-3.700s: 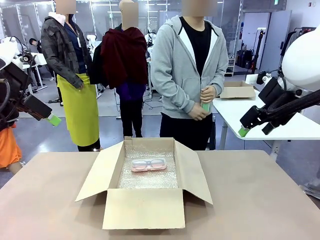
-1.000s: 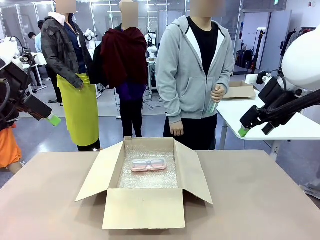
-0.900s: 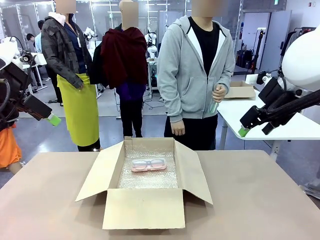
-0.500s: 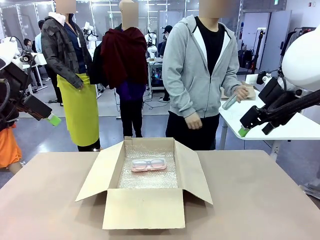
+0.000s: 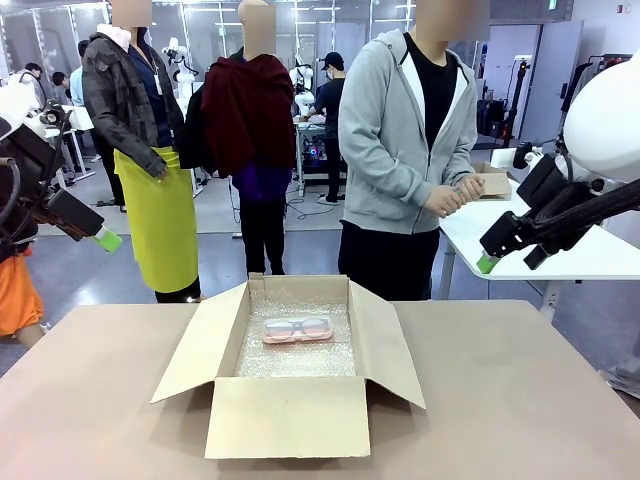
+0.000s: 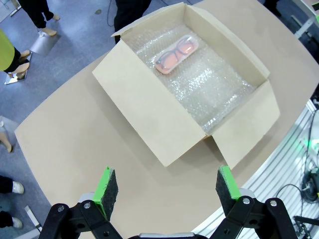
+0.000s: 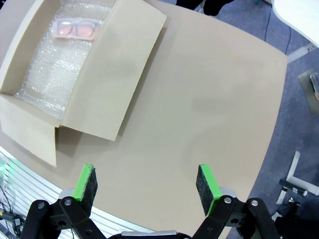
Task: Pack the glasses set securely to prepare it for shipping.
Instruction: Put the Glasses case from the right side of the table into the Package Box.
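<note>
pink case in box; left fingers apart, empty; right fingers apart, empty

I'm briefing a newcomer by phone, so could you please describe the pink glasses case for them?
On the tan table stands an open brown cardboard box lined with clear bubble wrap. Near its far end lies a small flat translucent pink case, rounded corners, eyeglasses showing inside; nothing else lies in the box.
</note>
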